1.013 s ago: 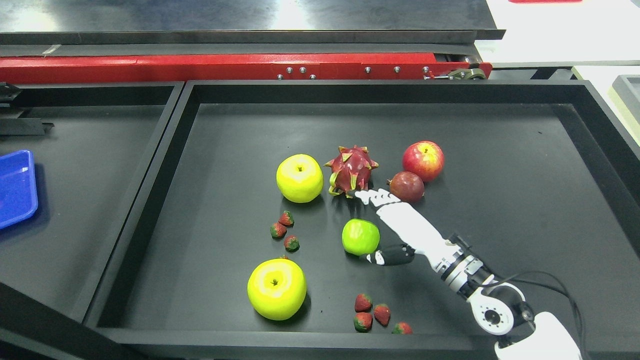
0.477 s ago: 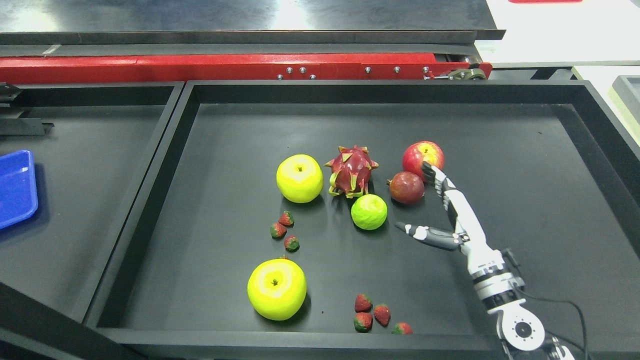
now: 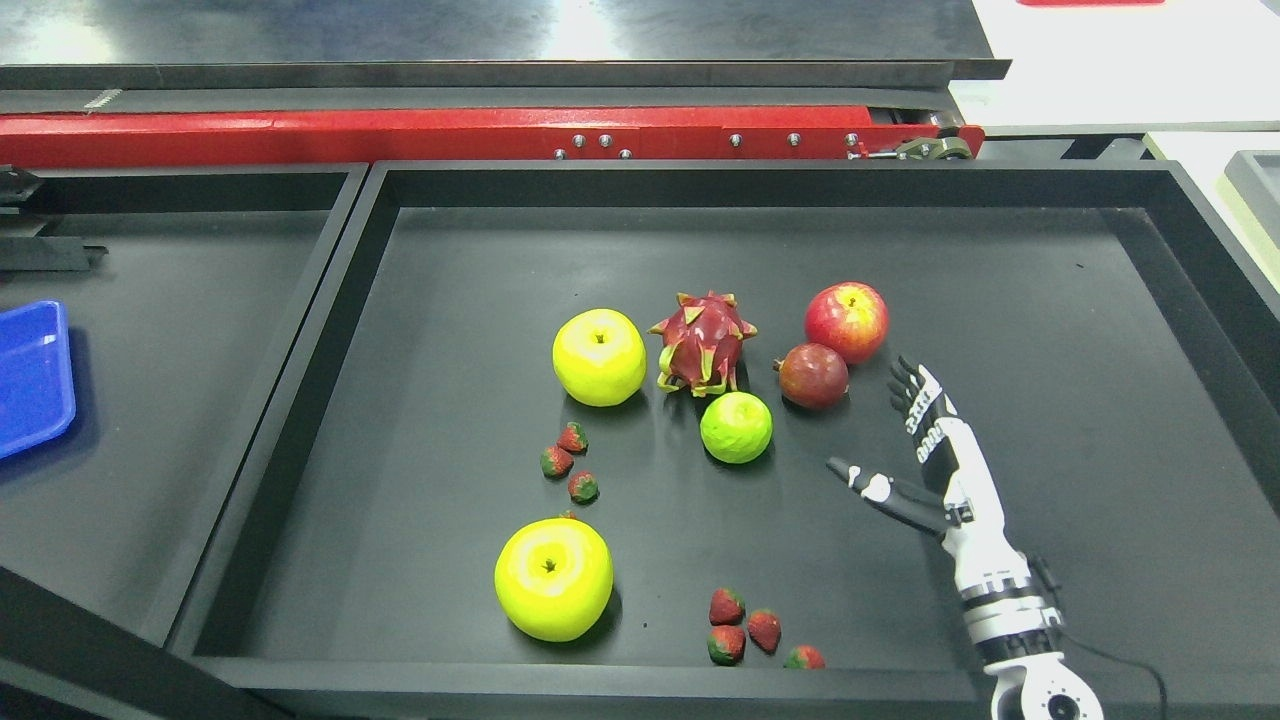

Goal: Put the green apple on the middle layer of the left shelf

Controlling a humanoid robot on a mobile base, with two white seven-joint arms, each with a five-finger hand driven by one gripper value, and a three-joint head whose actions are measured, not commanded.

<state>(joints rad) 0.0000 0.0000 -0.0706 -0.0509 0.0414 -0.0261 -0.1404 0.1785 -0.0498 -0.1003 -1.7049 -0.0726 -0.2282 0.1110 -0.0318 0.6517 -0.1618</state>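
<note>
The green apple (image 3: 736, 427) lies on the black tray floor (image 3: 1000, 290), just below the dragon fruit (image 3: 702, 341) and left of a dark red fruit (image 3: 813, 375). My right hand (image 3: 880, 425) is open, fingers spread and thumb out, and holds nothing. It hovers to the right of the green apple, apart from it, with the fingertips (image 3: 903, 372) near the dark red fruit. The left hand is out of view.
Two yellow apples (image 3: 599, 356) (image 3: 553, 577), a red apple (image 3: 846, 320) and several small strawberries (image 3: 568, 462) (image 3: 745, 630) lie in the same tray. A second black tray (image 3: 150, 420) with a blue dish (image 3: 30, 375) sits at left. A red rail (image 3: 480, 135) runs behind.
The green apple rolled up and right, from beside my hand to just under the dragon fruit. My right hand pulled back to the right and down, away from it, still open.
</note>
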